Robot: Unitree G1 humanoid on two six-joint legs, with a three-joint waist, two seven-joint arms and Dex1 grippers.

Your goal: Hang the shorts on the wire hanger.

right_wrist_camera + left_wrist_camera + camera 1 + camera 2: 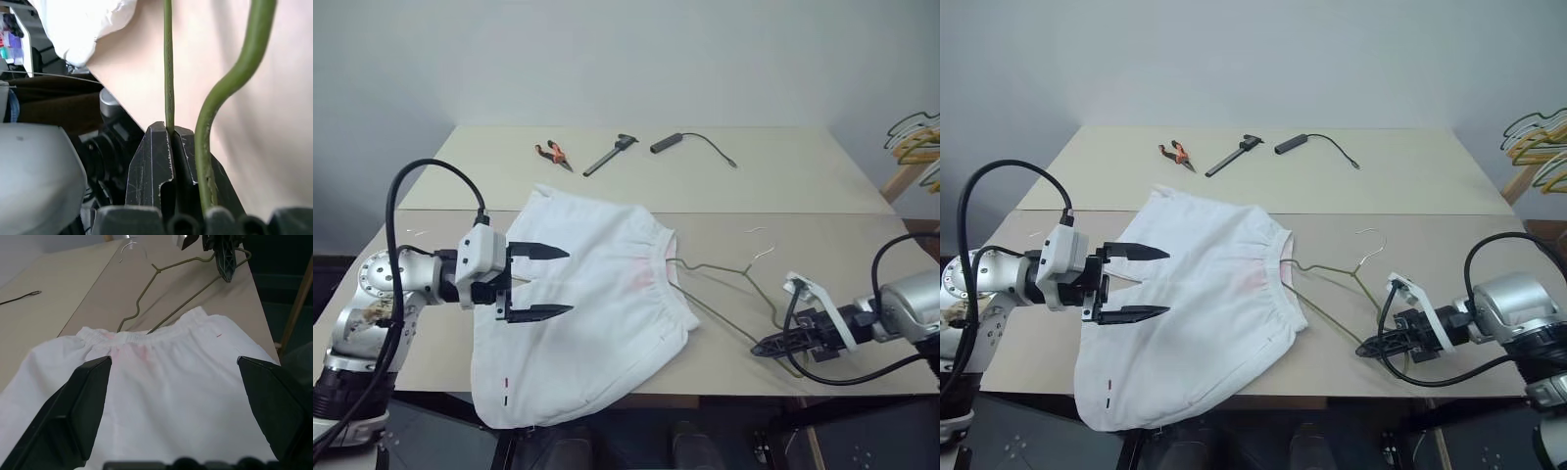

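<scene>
Shorts (592,313); wire hanger (729,294) hook away.

This looks like a robot test lab or workshop rather than a home. Two plain beige tables (822,196) stand pushed together against a bare pale wall (626,59), with no decoration anywhere. On the far table lie workshop tools: orange-handled pliers (552,154), a grey caliper (610,155) and a dark cylindrical device with a thin cable (690,144). At the far right, a bunch of yellow and green hangers (915,142) hangs on a wooden rack (904,178), like props kept ready for trials.
</scene>
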